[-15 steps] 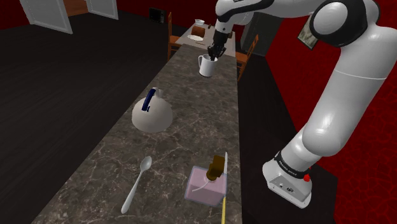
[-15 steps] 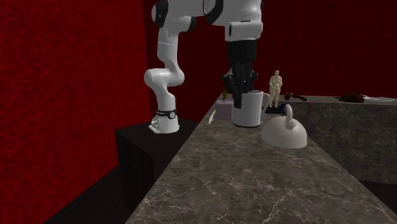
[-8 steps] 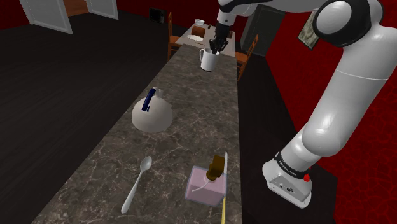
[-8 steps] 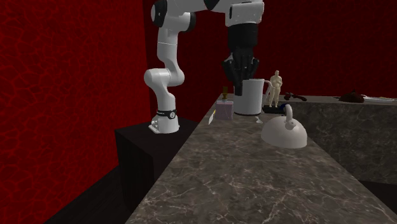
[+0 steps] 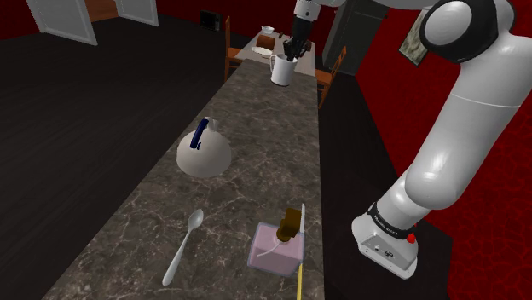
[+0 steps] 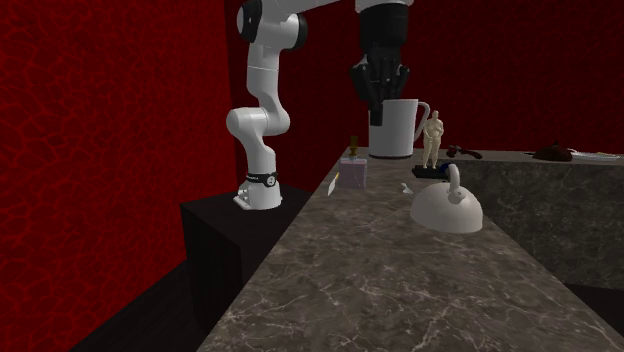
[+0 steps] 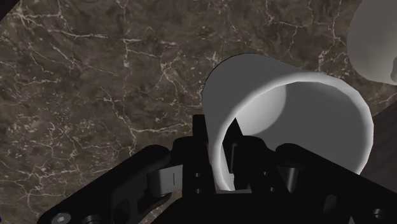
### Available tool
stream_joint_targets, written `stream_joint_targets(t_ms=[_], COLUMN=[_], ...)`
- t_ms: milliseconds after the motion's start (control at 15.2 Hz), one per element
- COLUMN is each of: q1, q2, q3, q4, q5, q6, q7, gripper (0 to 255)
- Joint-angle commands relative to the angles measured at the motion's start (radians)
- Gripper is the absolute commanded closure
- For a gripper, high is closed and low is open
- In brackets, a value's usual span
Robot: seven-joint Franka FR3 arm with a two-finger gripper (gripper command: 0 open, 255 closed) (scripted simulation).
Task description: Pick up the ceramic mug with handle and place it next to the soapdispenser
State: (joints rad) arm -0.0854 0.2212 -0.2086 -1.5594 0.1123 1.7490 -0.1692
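Note:
A plain white mug (image 5: 280, 70) with a handle hangs above the far end of the marbled counter (image 5: 247, 162), lifted well off it. My black gripper (image 5: 292, 53) is shut on the mug's rim, one finger inside and one outside the wall. In the second exterior view the mug (image 6: 395, 128) hangs upright under the gripper (image 6: 380, 100), handle towards that view's right. In the wrist view the fingers (image 7: 200, 130) pinch the rim of the mug (image 7: 286, 108). The soap dispenser (image 5: 278, 245), a pink block with a brown pump, stands at the counter's near end by the stand; it also shows as (image 6: 352, 170).
A white domed kettle (image 5: 204, 152) with a blue handle sits mid-counter, between mug and dispenser. A spoon (image 5: 183, 247) lies near the dispenser. A small tan figurine (image 6: 433, 140) stands on the counter behind. Chairs and a small table (image 5: 264, 47) lie beyond the counter's far end.
The gripper has risen with the mug, lifting it from just above the counter to well above it. Kettle, spoon and dispenser have not moved.

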Motion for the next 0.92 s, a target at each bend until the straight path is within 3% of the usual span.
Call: stream_joint_targets(t_ms=[0,660,858], q1=[0.0,-0.007,0.037], q2=[-0.002,0.016,-0.082], q3=[0.0,-0.002,0.018], q4=[0.024,0.179,0.047], q5=[-0.001,0.002,-0.02], q6=[-0.026,-0.163,-0.123], q7=[0.003,0.01,0.068], gripper=[255,255,255])
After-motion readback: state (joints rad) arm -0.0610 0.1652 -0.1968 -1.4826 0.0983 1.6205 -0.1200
